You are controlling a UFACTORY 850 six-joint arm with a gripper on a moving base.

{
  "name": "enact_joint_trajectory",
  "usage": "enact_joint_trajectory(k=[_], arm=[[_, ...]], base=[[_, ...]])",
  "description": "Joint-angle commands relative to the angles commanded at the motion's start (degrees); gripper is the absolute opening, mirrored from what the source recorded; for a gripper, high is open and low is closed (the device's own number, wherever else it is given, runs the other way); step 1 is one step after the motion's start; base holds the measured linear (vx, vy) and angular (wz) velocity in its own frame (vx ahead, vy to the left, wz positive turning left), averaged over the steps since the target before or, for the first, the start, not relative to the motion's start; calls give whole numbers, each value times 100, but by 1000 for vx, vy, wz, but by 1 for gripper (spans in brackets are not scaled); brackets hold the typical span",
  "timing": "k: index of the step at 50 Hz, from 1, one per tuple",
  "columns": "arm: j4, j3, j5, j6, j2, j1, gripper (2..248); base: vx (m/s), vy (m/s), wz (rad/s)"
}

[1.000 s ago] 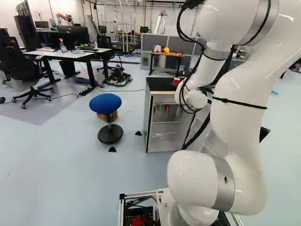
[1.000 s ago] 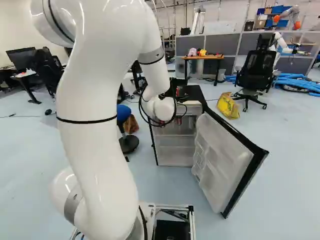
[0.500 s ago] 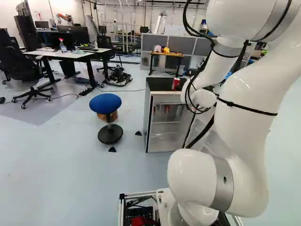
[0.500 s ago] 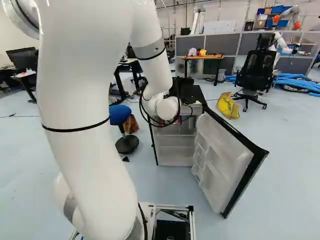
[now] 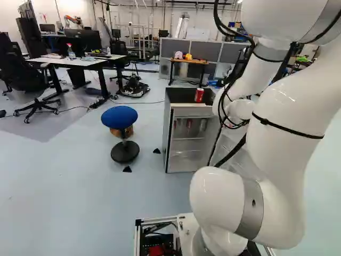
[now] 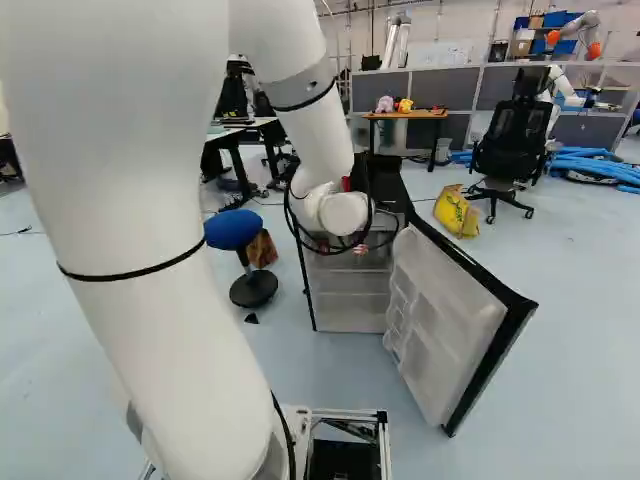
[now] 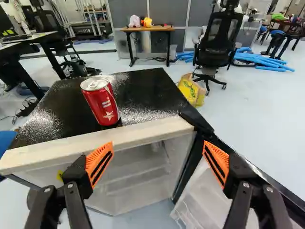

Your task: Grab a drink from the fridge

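Jaws stand wide apart, nothing held between their pads (image 7: 99,164), facing the front of the fridge (image 5: 178,141). A red can (image 7: 101,102) stands upright on the fridge top, near its front edge and apart from both pads. Red things (image 5: 188,123) show inside, too small to name. With one drink already out, the step looks like backing clear, the job nearly done. Draw straight back, keep the jaws wide, and save any sideways swing until both pads are well past the rim. Leave room for the swung-out door (image 6: 445,320); a knock there could rock the can. Should that can be the one to take, approach level, centre it, and close gently around its middle.
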Motion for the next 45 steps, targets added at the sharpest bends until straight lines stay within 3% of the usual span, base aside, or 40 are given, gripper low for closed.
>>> enact_joint_trajectory(k=[18,45], arm=[[-335,-25,-673,0,215,-339,247],[-176,-387,-961,0,247,-747,247]], base=[[0,0,0],[0,0,0]])
